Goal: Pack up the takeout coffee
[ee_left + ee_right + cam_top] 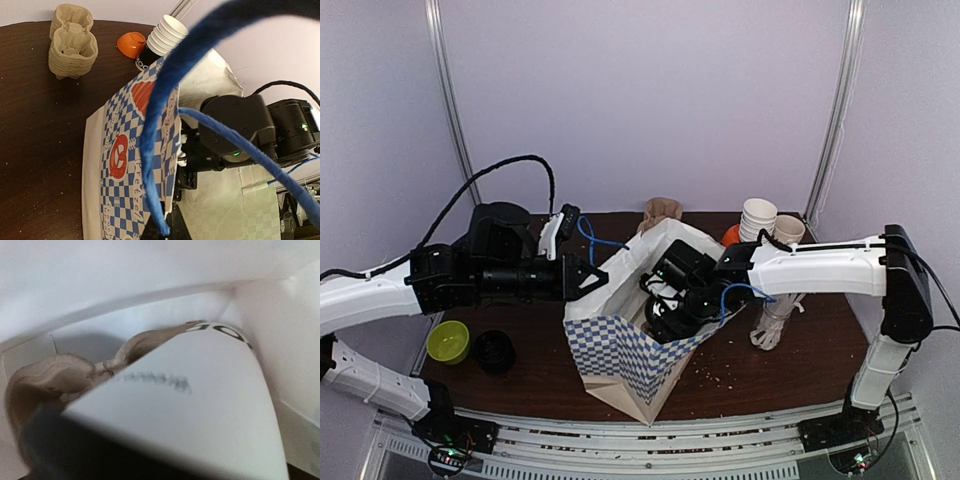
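cup [200, 390] in tray [50, 375], bagged | likely light, crushable; hold by tray rim | left pincer [588, 278] clamped on bag [620, 350] | right pincer [665, 315]: cannot tell

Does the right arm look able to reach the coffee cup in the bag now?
Probably yes: the right gripper is inside the open checked bag, and the cup with its pulp tray fills its camera, nothing between.

The tabletop [790, 372] carries an open checked paper bag [625, 352] at centre, a green cup [448, 341] and a black round item [495, 352] to its left, and a glass of straws [770, 322] to its right. Along the rear edge stand stacked pulp trays [72, 42], a tipped orange cup [131, 44] and stacked white cups [758, 215].
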